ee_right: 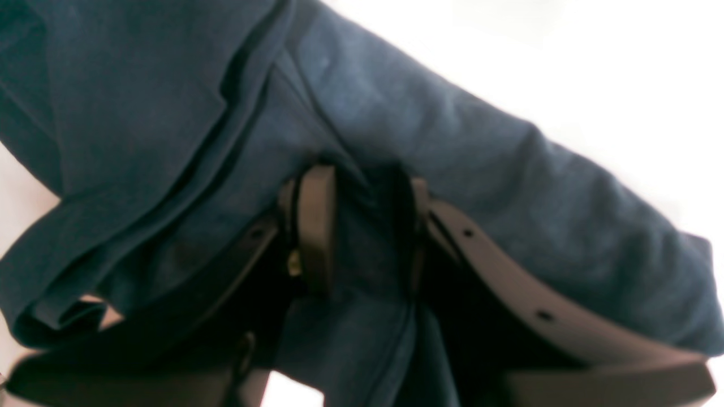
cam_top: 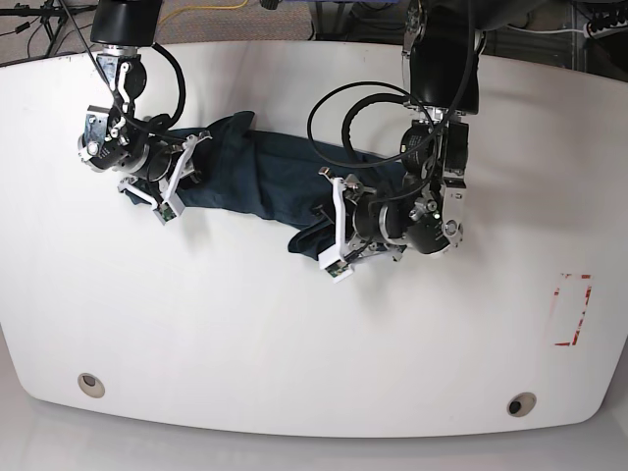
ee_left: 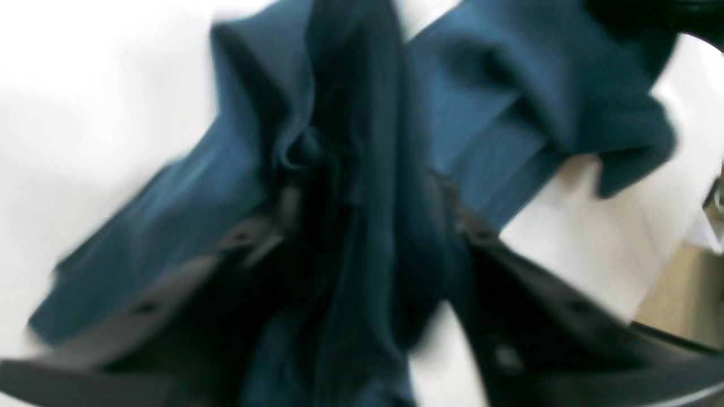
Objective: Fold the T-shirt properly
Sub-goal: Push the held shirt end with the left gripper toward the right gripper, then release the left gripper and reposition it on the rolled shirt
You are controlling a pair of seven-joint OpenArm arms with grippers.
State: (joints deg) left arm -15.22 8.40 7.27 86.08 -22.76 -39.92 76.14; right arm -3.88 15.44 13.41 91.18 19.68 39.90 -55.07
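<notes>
The dark teal T-shirt (cam_top: 255, 172) lies bunched in a long band across the back half of the white table, stretched between my two grippers. In the base view my right gripper (cam_top: 175, 179) is at the cloth's left end. Its wrist view shows the right gripper (ee_right: 367, 226) partly open over the T-shirt (ee_right: 452, 152). My left gripper (cam_top: 332, 226) is at the cloth's right front end. In the blurred left wrist view the left gripper (ee_left: 367, 209) has its jaws apart, with a hanging fold of the T-shirt (ee_left: 498, 96) loosely between them.
The white table (cam_top: 294, 343) has a red rectangle mark (cam_top: 574, 309) at the right and two small round holes (cam_top: 90, 385) near its front edge. Cables run behind the table's back edge. The left wrist view shows the table's edge and floor (ee_left: 679, 294).
</notes>
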